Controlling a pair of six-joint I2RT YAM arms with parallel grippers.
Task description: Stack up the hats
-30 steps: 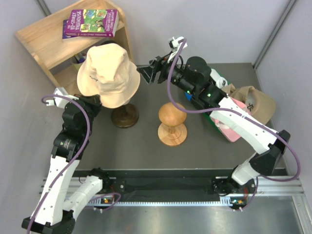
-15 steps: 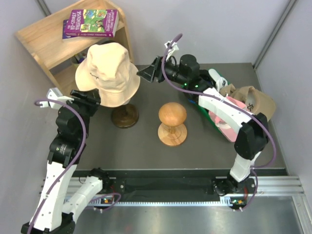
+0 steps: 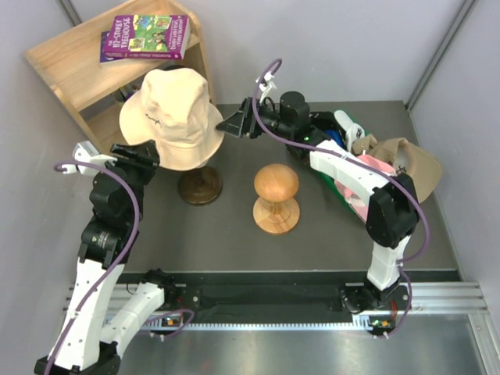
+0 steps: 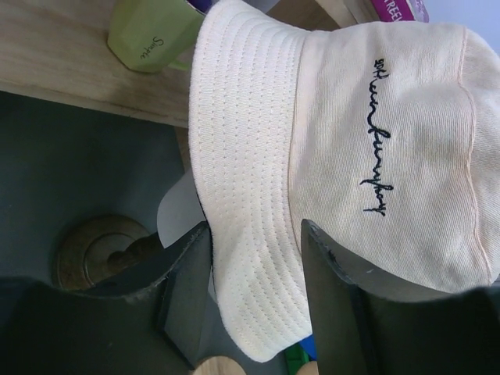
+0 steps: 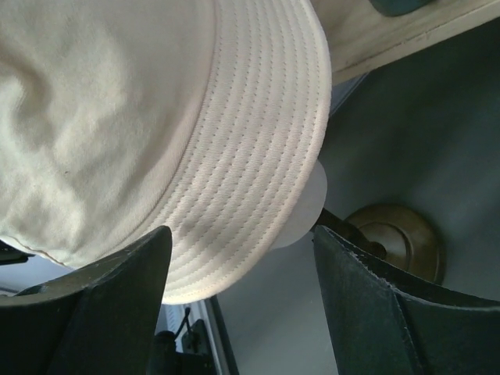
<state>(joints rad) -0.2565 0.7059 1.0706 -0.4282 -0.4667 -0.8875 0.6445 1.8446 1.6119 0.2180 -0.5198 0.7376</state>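
Premises: a robotics test cell in a laboratory, not a home or a shop.

Grounds:
- The left arm (image 3: 101, 234) and right arm (image 3: 367, 187), both white and black, are bolted to a metal rail (image 3: 273, 301) at the near edge of a dark table (image 3: 234, 234).
- Purple cables (image 3: 134, 195) loop along the arms.
- Plain grey panel walls (image 3: 351, 47) with metal uprights (image 3: 440, 51) close in the table on three sides.
- The furnishings read as staged props: a wooden shelf (image 3: 70, 62) bearing a book (image 3: 148, 37), a peach hat (image 3: 172, 117) on a stand (image 3: 200, 187), a mushroom-shaped wooden stand (image 3: 276, 195), and a heap of caps (image 3: 398, 168).
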